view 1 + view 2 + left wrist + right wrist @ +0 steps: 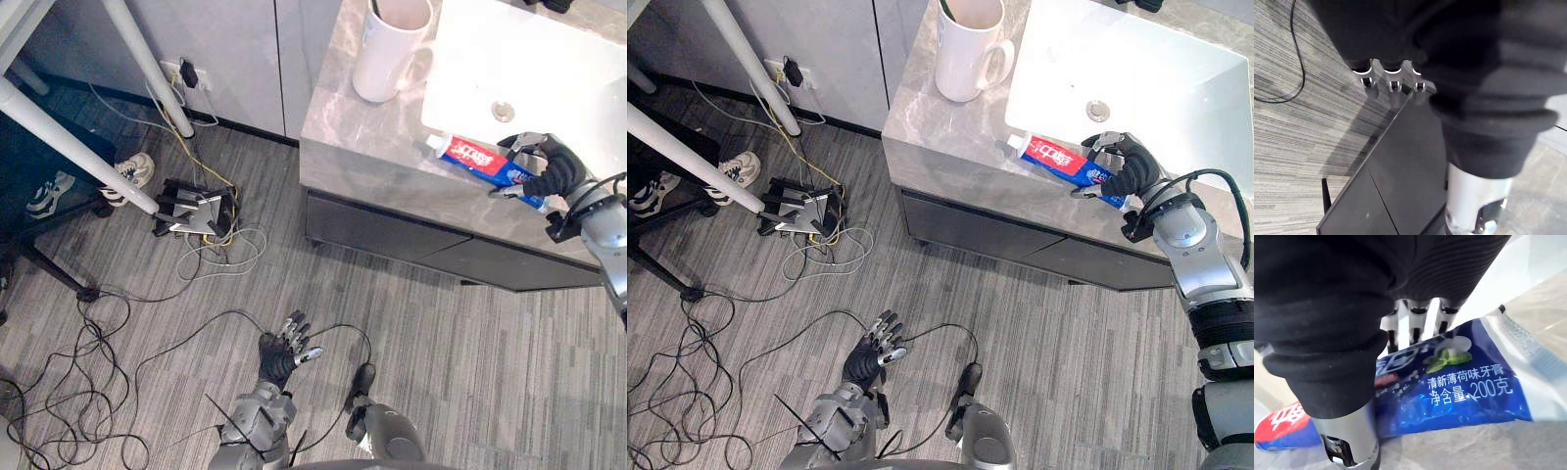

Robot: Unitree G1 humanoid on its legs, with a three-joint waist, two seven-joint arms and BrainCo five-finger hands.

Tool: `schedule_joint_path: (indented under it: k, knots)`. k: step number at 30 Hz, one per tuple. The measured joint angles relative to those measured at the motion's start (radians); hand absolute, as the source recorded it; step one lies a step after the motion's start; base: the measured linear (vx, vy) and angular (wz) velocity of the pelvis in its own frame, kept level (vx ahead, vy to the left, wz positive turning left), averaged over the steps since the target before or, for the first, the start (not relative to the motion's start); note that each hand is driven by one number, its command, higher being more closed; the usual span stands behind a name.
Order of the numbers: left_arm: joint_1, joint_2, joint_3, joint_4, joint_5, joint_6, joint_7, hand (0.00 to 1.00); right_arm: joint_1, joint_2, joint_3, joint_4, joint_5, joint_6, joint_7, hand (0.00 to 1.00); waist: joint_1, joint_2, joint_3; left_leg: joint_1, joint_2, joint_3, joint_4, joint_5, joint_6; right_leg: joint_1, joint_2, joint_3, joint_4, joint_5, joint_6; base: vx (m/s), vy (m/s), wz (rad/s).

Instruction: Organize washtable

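Marble table (372, 147): toothpaste (475, 159) is clasped by curled fingers of the right hand (549, 171), judged not yet stowed; left hand (284, 352) hangs slack-fingered.

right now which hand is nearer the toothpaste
Right. The right hand is curled round the toothpaste on the counter; the left hand hangs down by the floor, far from it.
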Motion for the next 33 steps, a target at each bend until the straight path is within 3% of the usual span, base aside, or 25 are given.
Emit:
schedule_joint_path:
  k: [9,13,17,22,27,29,33]
  knots:
    - [-0.019,-0.003,0.06,-0.061,-0.016,-0.001,0.012,0.0,-0.102,-0.005,-0.001,0.046,0.091,0.048,0.002,1.0,-0.012,0.02,0.002,0.024,0.001,-0.022,0.0,0.008,0.002,0.04,-0.001,-0.024,-0.003,0.002,0.003,0.0,0.003,0.07]
    - [-0.018,-0.003,0.06,-0.073,-0.039,-0.001,0.01,0.0,-0.215,-0.017,-0.029,0.048,0.139,0.033,-0.021,1.0,-0.012,0.032,-0.003,0.048,0.003,-0.027,0.0,0.009,0.002,0.076,0.0,-0.03,-0.024,0.009,0.004,-0.01,0.013,0.05]
    - [-0.018,-0.002,0.059,-0.089,-0.043,0.0,0.008,0.0,-0.211,-0.017,-0.052,0.048,0.138,0.03,-0.021,1.0,0.0,0.039,-0.007,0.054,0.001,-0.028,0.0,0.011,0.001,0.087,0.001,-0.03,-0.034,0.014,0.012,0.0,0.003,0.01]
    - [-0.017,-0.003,0.055,-0.09,-0.049,0.001,0.006,0.0,-0.197,-0.017,-0.052,0.049,0.138,0.041,-0.019,1.0,-0.001,0.061,-0.031,0.069,0.0,-0.026,0.0,0.011,0.001,0.103,0.004,-0.029,-0.035,0.016,0.01,0.0,0.0,0.0]
    - [-0.009,0.001,0.02,-0.136,-0.075,0.009,-0.012,0.0,-0.184,-0.011,-0.052,0.049,0.138,0.041,-0.021,1.0,-0.002,0.07,-0.094,0.077,0.006,-0.026,-0.001,0.015,-0.004,0.113,0.006,-0.03,-0.042,0.016,0.01,0.0,0.0,0.0]
    - [-0.011,0.0,0.01,-0.216,-0.082,0.017,-0.013,0.0,-0.184,0.005,-0.06,0.045,0.138,0.04,-0.024,1.0,-0.003,0.074,-0.099,0.091,0.001,-0.028,-0.002,0.017,-0.008,0.127,0.007,-0.032,-0.042,0.016,0.01,-0.02,0.007,0.01]
    - [-0.121,0.003,0.002,-0.338,-0.138,0.02,-0.012,0.0,-0.157,0.105,-0.097,-0.071,0.14,0.04,-0.046,1.0,-0.013,0.106,-0.135,0.099,-0.002,-0.034,-0.007,0.023,-0.008,0.143,0.009,-0.043,-0.051,0.016,0.009,-0.05,0.006,0.05]
